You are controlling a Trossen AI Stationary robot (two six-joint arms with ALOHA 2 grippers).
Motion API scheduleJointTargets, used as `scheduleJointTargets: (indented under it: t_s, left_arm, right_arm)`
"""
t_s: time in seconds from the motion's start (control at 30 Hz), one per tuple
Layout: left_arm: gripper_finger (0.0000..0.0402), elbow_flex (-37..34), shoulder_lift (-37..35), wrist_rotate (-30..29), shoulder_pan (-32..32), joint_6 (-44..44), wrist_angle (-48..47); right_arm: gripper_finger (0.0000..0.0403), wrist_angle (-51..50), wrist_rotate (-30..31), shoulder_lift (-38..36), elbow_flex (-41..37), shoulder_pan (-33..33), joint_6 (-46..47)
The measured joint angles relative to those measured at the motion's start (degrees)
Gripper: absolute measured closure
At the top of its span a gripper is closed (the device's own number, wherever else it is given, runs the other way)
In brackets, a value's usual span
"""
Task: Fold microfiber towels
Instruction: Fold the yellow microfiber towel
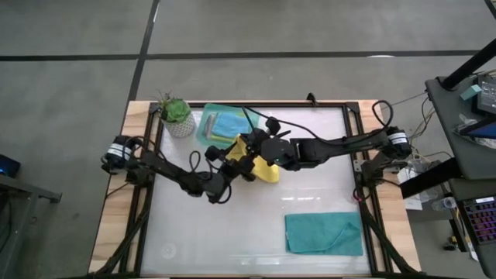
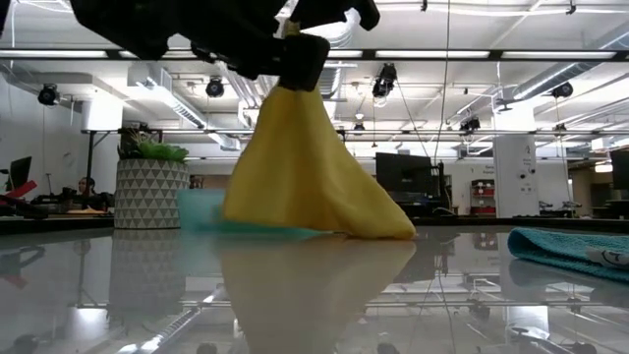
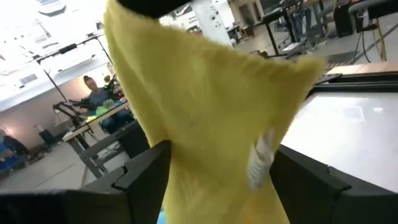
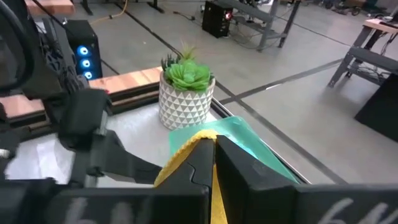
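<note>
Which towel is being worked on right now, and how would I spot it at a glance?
Start at the potted plant in the table's far left corner; beside it sits a mint tray holding a light blue cloth. Just in front of the tray, the yellow towel hangs in a peak from the shut right hand. It is the only yellow cloth, and the only one lifted.

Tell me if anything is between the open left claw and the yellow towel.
Nothing visible. The yellow towel hangs from the shut right claw, and the left claw already has it between its open fingers.
</note>
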Motion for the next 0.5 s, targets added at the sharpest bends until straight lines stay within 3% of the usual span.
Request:
scheduleJointTargets:
  t_s: [0.17,0.3,0.4,0.5]
  left_arm:
    - [0.0173,0.85,-0.36,-0.15,-0.18,0.67,0.07]
    - [0.0214,0.39,-2.03,-1.26,-0.18,0.31,0.33]
    - [0.0277,0.25,-2.21,-1.29,-0.38,0.75,0.02]
    - [0.0369,0.24,-2.38,-0.71,-0.68,3.14,0.04]
  right_arm:
    - [0.0394,-1.67,0.08,-0.1,-0.46,0.02,1.09]
    - [0.0394,-2.62,-0.02,0.07,-1.38,0.02,1.53]
    - [0.0394,-2.9,-0.07,0.07,-1.79,0.02,1.68]
    - [0.0394,-3.36,-0.1,0.05,-1.81,0.03,1.22]
